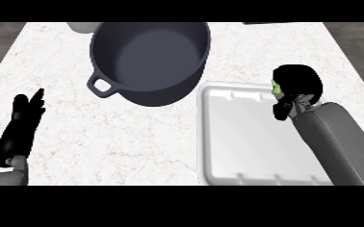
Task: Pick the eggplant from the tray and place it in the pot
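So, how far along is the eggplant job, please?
Done: the grasp, the right robot hand curled round the eggplant at the far right corner of the tray. In hand: the lift. Left: carrying it to the pot, which holds nothing yet, and releasing. The left robot hand rests open.

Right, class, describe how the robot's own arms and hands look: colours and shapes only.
Both forearms are smooth, rounded grey casings; the right forearm shows most, the left forearm only a pale end. The left hand and right hand are black, with slim fingers. No cables or markings show.
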Robot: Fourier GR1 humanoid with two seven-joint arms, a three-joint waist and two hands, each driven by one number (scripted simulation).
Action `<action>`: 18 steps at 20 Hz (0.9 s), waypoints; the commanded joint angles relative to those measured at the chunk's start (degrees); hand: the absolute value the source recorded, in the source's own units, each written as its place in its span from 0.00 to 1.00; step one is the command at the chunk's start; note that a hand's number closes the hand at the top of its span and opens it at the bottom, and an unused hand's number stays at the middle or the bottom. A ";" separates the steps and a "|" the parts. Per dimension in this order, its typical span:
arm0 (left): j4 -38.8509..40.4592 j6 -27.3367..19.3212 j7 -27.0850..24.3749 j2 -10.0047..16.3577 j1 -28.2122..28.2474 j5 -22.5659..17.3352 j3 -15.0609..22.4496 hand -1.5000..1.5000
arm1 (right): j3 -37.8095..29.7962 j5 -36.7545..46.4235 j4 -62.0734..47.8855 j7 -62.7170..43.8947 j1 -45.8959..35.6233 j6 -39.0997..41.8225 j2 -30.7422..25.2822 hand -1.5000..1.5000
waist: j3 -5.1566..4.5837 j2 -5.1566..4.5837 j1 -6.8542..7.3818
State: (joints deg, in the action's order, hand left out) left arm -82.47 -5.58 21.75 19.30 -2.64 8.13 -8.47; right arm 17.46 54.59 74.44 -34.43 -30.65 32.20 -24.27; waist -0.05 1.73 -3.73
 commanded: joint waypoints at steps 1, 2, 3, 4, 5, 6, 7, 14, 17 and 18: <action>-0.01 -1.36 -0.35 -0.37 1.16 0.47 -0.64 0.50 | -5.39 2.25 8.99 -13.61 3.11 -10.71 6.10 1.00 | 0.03 0.52 -1.78; -0.07 -1.17 -0.45 -0.30 2.16 0.38 -0.75 0.50 | -5.25 3.47 12.92 -15.31 4.05 -12.46 6.12 1.00 | 0.00 0.75 -1.95; 0.36 -1.43 0.23 -0.65 0.66 0.24 -0.72 0.50 | -4.73 4.32 16.58 -17.98 3.97 -13.13 7.92 1.00 | -0.05 0.58 -2.24; -1.80 -1.18 1.17 -0.83 1.30 0.68 0.33 0.50 | -5.65 4.19 20.05 -19.61 3.84 -13.87 8.80 1.00 | 0.05 0.47 -1.00; -1.81 -0.74 0.19 -0.17 1.58 0.08 -0.49 0.50 | -4.43 6.20 23.78 -21.05 3.84 -16.23 9.79 1.00 | 0.01 0.58 -0.75; -0.23 -0.97 -0.35 -0.06 2.06 0.83 -0.41 0.50 | -3.93 7.69 27.98 -21.79 1.92 -16.21 9.06 1.00 | -0.08 0.42 -0.79; -1.83 0.53 -0.55 0.32 1.19 -0.48 -0.38 0.50 | -1.45 10.59 30.54 -23.35 3.08 -18.54 10.49 1.00 | -0.02 0.08 0.29; 1.17 0.55 -2.71 -0.73 -0.56 0.69 0.81 0.50 | 5.64 21.79 45.41 -29.17 -6.18 -15.58 15.80 1.00 | -0.07 -1.28 2.88; -1.19 0.87 -0.05 -1.20 -0.79 0.75 1.57 0.50 | 10.04 27.02 47.35 -33.40 -12.92 -6.67 20.56 1.00 | -0.06 -1.23 3.54; 1.59 -0.06 1.75 -0.99 -5.76 1.54 1.16 0.50 | 6.80 25.19 45.33 -31.74 -17.42 -2.73 21.29 1.00 | -0.06 -1.44 3.30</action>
State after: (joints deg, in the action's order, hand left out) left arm -82.93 -5.31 22.45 18.57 -4.85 9.04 -7.37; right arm 22.92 76.55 117.84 -58.47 -39.67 18.99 -7.10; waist -0.10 0.71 -1.00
